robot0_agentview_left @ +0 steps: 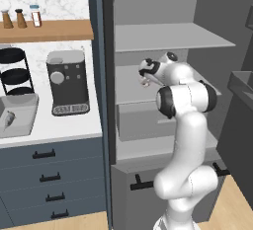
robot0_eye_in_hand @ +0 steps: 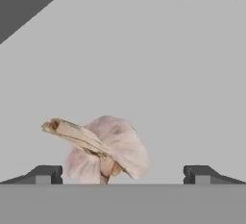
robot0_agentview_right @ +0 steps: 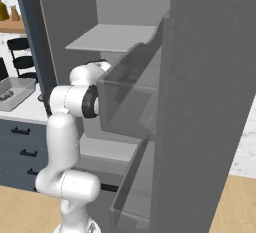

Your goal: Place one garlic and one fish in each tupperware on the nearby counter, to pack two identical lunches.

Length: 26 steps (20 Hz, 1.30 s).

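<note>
A pale pinkish garlic [robot0_eye_in_hand: 115, 143] with a dry brown stem lies on a grey shelf, just ahead of my open gripper [robot0_eye_in_hand: 122, 174] and left of its centre line; the fingertips [robot0_eye_in_hand: 45, 174] stand wide on either side. From the left base, the gripper [robot0_agentview_left: 145, 74] reaches into the tall open cabinet over the garlic [robot0_agentview_left: 145, 82]. On the white counter [robot0_agentview_left: 64, 125] to the left sits a light-grey tupperware [robot0_agentview_left: 29, 98] with a grey fish [robot0_agentview_left: 9, 119] in it. The right base view shows the same tupperware [robot0_agentview_right: 22, 83] at the left edge.
A dark coffee machine [robot0_agentview_left: 66, 82] and a black tiered rack [robot0_agentview_left: 14, 71] stand on the counter under a wooden shelf [robot0_agentview_left: 49, 30]. The cabinet's open door [robot0_agentview_right: 200, 102] with its bins stands close on the right. Grey shelves [robot0_agentview_left: 168, 36] sit above and below the hand.
</note>
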Available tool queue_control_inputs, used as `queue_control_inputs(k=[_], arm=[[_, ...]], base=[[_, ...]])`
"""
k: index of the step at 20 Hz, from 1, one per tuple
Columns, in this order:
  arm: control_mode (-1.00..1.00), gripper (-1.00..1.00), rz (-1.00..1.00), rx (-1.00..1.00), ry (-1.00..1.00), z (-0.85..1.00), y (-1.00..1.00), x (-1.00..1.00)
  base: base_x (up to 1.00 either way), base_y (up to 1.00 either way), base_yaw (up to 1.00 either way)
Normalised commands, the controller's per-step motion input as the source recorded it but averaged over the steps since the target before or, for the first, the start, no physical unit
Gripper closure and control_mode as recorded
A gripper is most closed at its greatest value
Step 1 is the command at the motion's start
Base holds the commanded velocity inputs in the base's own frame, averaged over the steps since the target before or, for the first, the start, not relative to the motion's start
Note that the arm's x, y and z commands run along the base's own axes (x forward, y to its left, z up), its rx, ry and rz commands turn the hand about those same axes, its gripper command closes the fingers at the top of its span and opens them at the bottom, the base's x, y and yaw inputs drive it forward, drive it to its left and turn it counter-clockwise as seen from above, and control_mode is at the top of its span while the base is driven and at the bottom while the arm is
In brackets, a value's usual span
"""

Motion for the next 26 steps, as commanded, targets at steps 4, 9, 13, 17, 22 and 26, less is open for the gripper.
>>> queue_control_inputs(k=[4, 9, 13, 17, 22, 26], arm=[[-1.0, -1.0, 0.0, -0.05, 0.0, -0.19, 0.0, 0.47], [-1.0, -1.0, 0.0, -0.04, 0.0, -0.15, 0.03, 0.39], [-1.0, 1.0, 0.0, 0.0, 0.0, -0.46, 0.33, 0.02], [-1.0, 1.0, 0.0, 0.0, 0.0, -0.65, 0.14, -0.17], [-1.0, 1.0, -0.02, 0.0, 0.0, -0.26, -0.11, -0.4], [-1.0, 1.0, -0.15, 0.0, 0.0, 0.0, -0.08, -0.91]], base=[[0.0, 0.0, 0.0], [0.0, 0.0, 0.0], [0.0, 0.0, 0.0], [0.0, 0.0, 0.0], [0.0, 0.0, 0.0], [0.0, 0.0, 0.0]])
